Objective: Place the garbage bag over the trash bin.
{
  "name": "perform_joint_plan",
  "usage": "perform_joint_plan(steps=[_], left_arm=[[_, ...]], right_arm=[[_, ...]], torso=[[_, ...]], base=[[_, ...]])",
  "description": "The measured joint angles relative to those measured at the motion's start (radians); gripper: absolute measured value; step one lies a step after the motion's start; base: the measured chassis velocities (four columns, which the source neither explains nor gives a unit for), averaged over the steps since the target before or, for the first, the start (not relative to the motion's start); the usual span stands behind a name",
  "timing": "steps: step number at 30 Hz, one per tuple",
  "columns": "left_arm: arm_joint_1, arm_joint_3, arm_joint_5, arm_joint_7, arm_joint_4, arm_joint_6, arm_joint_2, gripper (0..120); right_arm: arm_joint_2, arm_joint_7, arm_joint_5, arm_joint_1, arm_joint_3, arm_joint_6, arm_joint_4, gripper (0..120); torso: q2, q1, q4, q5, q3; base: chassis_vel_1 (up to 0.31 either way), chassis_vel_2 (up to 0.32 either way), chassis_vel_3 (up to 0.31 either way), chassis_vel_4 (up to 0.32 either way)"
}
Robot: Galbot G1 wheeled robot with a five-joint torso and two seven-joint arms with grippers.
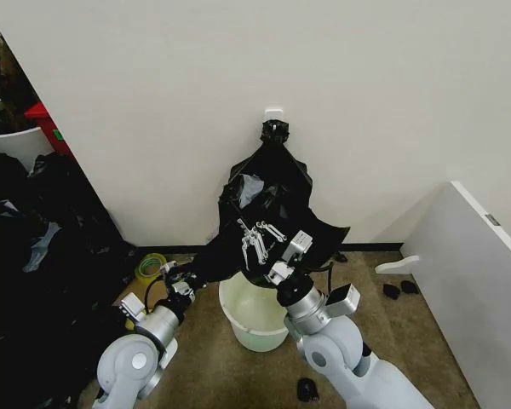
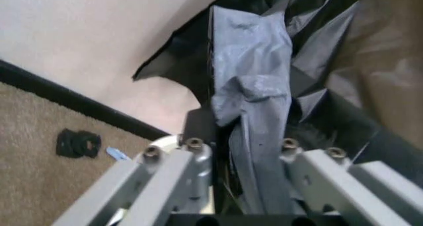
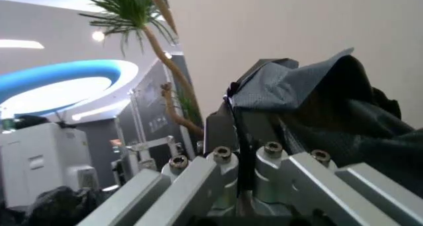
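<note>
Bag held above the bin by the right gripper, the left still closing on it; thin film, best gripped at the hem.

Head view: the garbage bag, glossy, wrinkled black film, hangs centre frame from a wall hook, its lower part spread just above the trash bin, a smooth cream-white bucket with rolled rim, lower centre. The left gripper meets the bag's lower-left edge; the right gripper holds film at centre. Judged light, limp, slippery and tear-prone; hold doubled hem.

Left wrist view: the fingers are closing on a bunched grey-sheened fold of bag; brown carpet sits lower left.

Right wrist view: the fingers are pinched tight on a creased bag edge, centre right.
</note>
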Motion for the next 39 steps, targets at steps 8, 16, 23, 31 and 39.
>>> perform_joint_plan(steps=[8,16,23,31,39], left_arm=[[0.006,-0.026,0.000,0.016,-0.058,-0.026,0.024,0],[0.020,-0.024,0.021,0.032,-0.144,-0.038,0.048,0],[0.031,0.007,0.084,0.040,-0.139,-0.050,0.047,0],[0.032,0.067,0.189,0.061,-0.094,-0.071,0.064,0],[0.019,0.112,0.254,0.068,-0.047,-0.104,0.060,0]], right_arm=[[-0.016,0.227,-0.118,-0.035,0.001,-0.046,-0.014,0],[-0.027,0.357,-0.142,-0.114,-0.019,-0.088,0.018,0],[-0.028,0.446,-0.119,-0.144,-0.016,-0.114,-0.004,0],[-0.037,0.578,-0.028,-0.130,-0.010,-0.176,-0.011,0],[-0.058,0.616,-0.019,-0.133,-0.008,-0.196,-0.009,0]], torso=[[0.000,0.000,0.0000,0.0000,0.000],[0.000,0.000,0.0000,0.0000,0.000],[0.000,0.000,-0.0001,0.0000,0.000],[0.000,0.000,0.0000,0.0001,0.000],[0.000,0.000,0.0000,0.0000,0.000]], base=[[0.000,0.000,0.000,0.000],[0.000,0.000,0.000,0.000],[0.000,0.000,0.000,0.000],[0.000,0.000,0.000,0.000],[0.000,0.000,0.000,0.000]])
